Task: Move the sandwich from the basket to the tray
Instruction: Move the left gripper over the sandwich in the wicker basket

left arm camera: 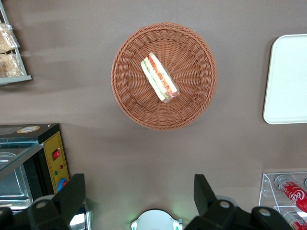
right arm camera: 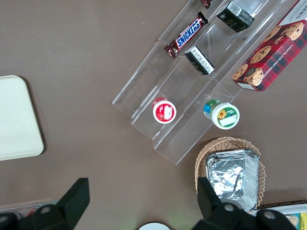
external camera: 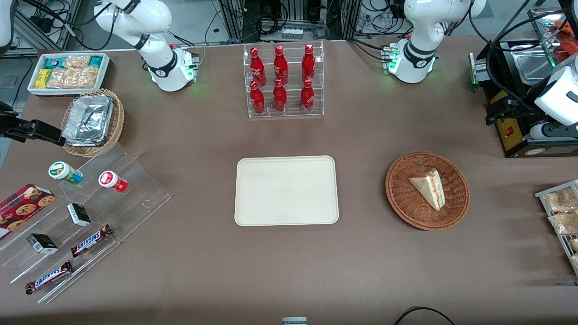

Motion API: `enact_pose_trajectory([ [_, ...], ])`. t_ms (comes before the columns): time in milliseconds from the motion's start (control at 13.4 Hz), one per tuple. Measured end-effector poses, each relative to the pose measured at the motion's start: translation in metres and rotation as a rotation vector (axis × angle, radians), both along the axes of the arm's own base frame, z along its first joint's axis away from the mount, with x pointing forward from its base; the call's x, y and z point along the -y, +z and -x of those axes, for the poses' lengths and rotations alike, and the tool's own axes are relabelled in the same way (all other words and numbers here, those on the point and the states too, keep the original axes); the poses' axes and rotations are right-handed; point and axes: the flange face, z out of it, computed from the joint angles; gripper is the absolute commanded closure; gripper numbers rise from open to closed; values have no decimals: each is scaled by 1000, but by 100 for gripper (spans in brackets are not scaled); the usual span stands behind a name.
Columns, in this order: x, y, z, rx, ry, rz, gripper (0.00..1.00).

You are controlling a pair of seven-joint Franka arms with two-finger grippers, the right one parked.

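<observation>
Sandwich [external camera: 429, 188] lying in basket [external camera: 427, 190], roughly mid-bowl, cut edge with red and green layers facing up toward the wrist camera [left arm camera: 159, 77]. Basket [left arm camera: 164, 75] resting on brown table [external camera: 361, 135], toward working arm's end, beside tray [external camera: 286, 190] and apart from it. Tray bare, flat on table near its middle; two rounded corners also seen from wrist [left arm camera: 287, 79].

Tool [left arm camera: 139, 196] held high above table, not over basket but offset from it toward the arm's own base; nothing touched. Fingers [left arm camera: 73, 195] spread wide, bare table showing between the two dark tips, nothing gripped. Tool itself made out in front view, near the right frame edge by the black appliance.

Elsewhere: clear rack of red bottles [external camera: 283, 81] farther from front camera than tray. Bagged pale snacks [external camera: 562, 212] on a rack at working arm's end of table. Black appliance with yellow panel [left arm camera: 41, 158] near that same end.
</observation>
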Motion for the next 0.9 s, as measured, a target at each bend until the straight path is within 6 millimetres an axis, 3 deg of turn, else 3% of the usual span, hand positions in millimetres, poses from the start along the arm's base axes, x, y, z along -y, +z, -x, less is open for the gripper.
enact_pose_trajectory([
  [448, 0, -9, 0, -11, 0, 0, 0],
  [597, 0, -33, -3, -21, 17, -3, 0],
  [896, 2, -87, -11, 20, 217, -41, 0],
])
